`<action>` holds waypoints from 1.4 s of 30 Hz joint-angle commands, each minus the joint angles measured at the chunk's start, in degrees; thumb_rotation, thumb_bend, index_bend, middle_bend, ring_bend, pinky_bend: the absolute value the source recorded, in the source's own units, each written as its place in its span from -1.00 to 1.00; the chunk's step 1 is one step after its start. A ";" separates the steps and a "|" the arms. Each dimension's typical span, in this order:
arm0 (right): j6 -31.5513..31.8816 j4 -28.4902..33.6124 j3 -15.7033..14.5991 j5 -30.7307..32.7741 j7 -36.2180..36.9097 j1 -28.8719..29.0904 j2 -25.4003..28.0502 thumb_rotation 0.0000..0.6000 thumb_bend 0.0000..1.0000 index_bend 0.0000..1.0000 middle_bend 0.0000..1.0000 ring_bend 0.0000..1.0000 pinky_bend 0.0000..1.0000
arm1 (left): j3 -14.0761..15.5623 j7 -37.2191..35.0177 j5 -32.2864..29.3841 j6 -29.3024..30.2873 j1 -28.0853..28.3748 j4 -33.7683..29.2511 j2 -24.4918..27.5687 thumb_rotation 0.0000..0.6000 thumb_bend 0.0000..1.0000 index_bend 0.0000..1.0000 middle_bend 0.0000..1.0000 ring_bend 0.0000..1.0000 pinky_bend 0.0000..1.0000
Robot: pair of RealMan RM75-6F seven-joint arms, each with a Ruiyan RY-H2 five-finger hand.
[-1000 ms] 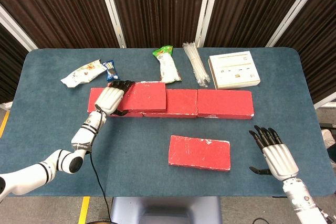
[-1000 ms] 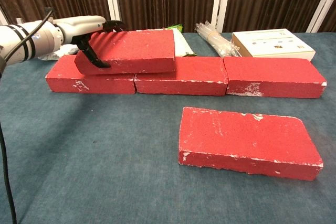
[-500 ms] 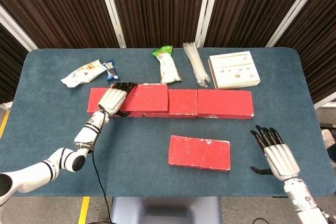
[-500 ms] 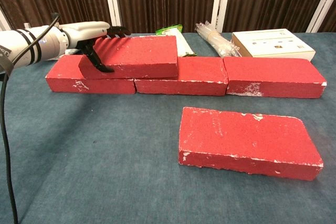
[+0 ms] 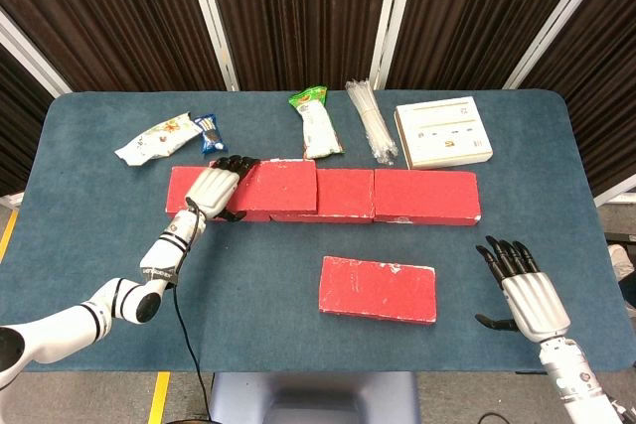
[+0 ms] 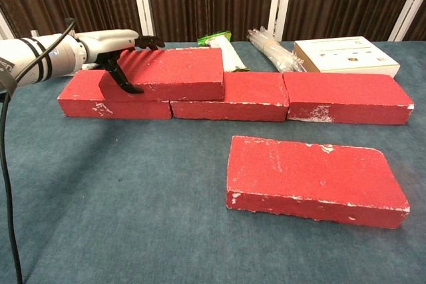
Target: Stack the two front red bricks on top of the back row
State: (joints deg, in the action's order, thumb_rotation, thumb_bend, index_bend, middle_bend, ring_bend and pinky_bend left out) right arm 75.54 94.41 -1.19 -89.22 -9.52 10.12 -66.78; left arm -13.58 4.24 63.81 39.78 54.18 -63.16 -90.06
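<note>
A red brick (image 5: 273,184) (image 6: 174,71) lies flat on the back row, across the joint of its left brick (image 6: 110,103) and middle brick (image 6: 249,96). My left hand (image 5: 213,192) (image 6: 118,50) grips its left end, fingers over the top and thumb on the front face. The back row's right brick (image 5: 427,196) (image 6: 346,98) has nothing on it. A second red brick (image 5: 378,289) (image 6: 313,176) lies alone on the blue table in front. My right hand (image 5: 527,293) hovers open to the right of that brick, apart from it; only the head view shows it.
Behind the row lie a white box (image 5: 443,132) (image 6: 346,54), a bundle of clear straws (image 5: 371,121), a green-topped packet (image 5: 316,121), a small blue packet (image 5: 209,132) and a white snack bag (image 5: 154,138). The table's front edge (image 5: 318,372) runs close below the front brick.
The held brick has come down from a tilt to lie flat on the back row, shifting slightly right. My right hand has stayed in place.
</note>
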 commanded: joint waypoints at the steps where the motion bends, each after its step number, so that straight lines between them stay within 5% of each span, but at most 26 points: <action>1: 0.04 0.00 0.04 0.10 -0.05 -0.03 0.00 0.91 -0.70 -1.00 -1.00 -1.00 -1.00 | 0.08 -0.25 -0.02 -0.20 0.11 0.16 0.05 1.00 -0.39 -1.00 -0.70 -0.93 -0.68; 10: -0.31 -0.01 0.17 0.60 -0.66 0.09 -0.26 0.91 -0.70 -1.00 -1.00 -1.00 -1.00 | 0.51 -1.87 1.37 -0.11 0.18 0.84 0.08 1.00 -0.37 -1.00 -0.99 -1.00 -0.86; 35: -0.80 -0.10 0.06 0.73 -1.41 0.34 -0.60 0.90 -0.70 -1.00 -1.00 -1.00 -1.00 | 2.25 -2.19 5.56 3.74 -1.62 -6.49 4.47 1.00 -0.39 -1.00 -1.00 -1.00 -0.90; 38: -1.57 -0.56 -0.54 -0.82 -0.53 0.99 -1.27 0.87 -0.70 -1.00 -1.00 -1.00 -1.00 | 5.27 0.55 9.11 9.21 -5.22 -12.06 8.16 1.00 -0.41 -1.00 -1.00 -1.00 -0.90; 40: -3.71 -1.18 -1.15 -1.71 0.74 2.13 -3.04 0.86 -0.70 -1.00 -1.00 -1.00 -1.00 | 11.61 2.69 13.41 19.44 -14.14 -20.14 14.04 1.00 -0.41 -1.00 -1.00 -1.00 -0.90; 42: -5.35 -1.28 -1.29 -1.87 1.72 3.06 -4.21 0.85 -0.70 -1.00 -1.00 -1.00 -1.00 | 14.52 3.00 15.13 23.89 -18.34 -22.48 16.00 1.00 -0.41 -1.00 -1.00 -1.00 -0.90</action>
State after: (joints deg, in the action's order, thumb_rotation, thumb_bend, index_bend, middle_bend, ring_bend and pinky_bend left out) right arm 71.78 93.54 -2.07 -90.55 -8.95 12.14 -69.66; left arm -6.46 4.49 73.51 52.27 46.00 -76.97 -80.63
